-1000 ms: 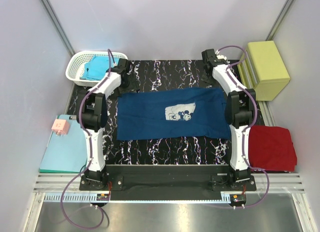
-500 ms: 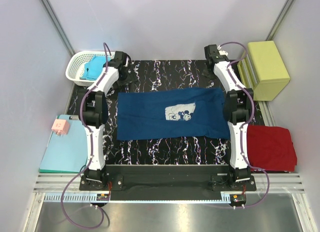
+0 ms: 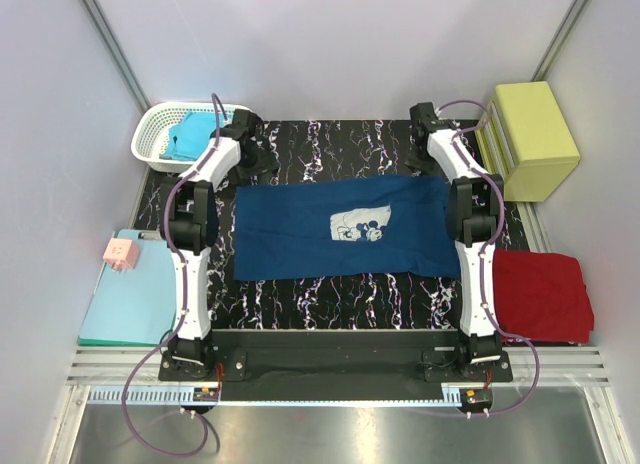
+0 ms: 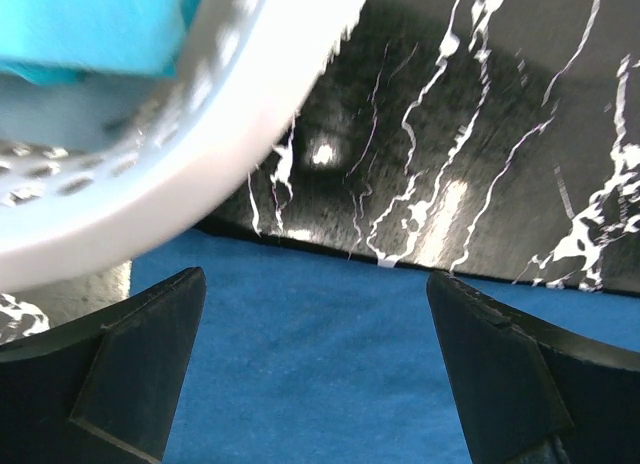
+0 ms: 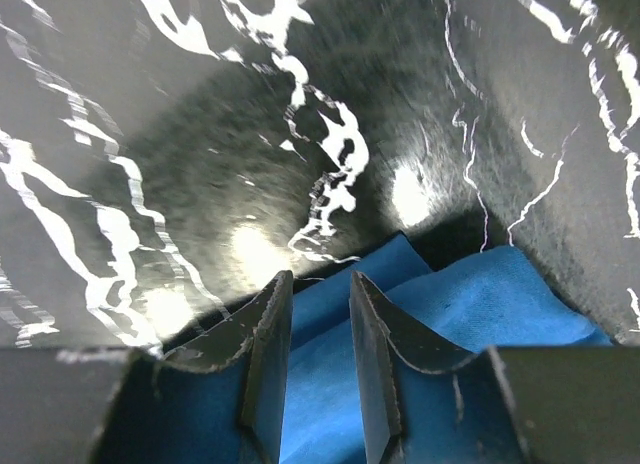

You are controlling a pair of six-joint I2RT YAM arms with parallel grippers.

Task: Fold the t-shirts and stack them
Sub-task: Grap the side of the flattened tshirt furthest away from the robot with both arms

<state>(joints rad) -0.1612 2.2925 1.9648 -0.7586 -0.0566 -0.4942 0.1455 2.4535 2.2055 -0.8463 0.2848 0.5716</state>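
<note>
- The left gripper (image 4: 315,294) stands with its jaws spread as wide as they go, holding nothing. It hangs over the far left edge of the navy t-shirt (image 3: 340,229), with blue cloth and a strip of the black marbled mat (image 3: 330,294) showing between the fingers (image 4: 140,354).
- The white basket (image 3: 150,134) curves just beside that gripper, with a turquoise t-shirt (image 3: 190,136) lying in it.
- The right gripper (image 5: 320,294) has its jaws only a narrow gap apart, over the navy shirt's far right corner. Blue cloth shows through the gap. Whether the tips touch the cloth I cannot tell.
- The navy shirt lies spread flat across the middle of the mat, its pale mouse print (image 3: 360,224) facing up.
- A red t-shirt (image 3: 540,294) sits folded beside the right arm, off the mat.
</note>
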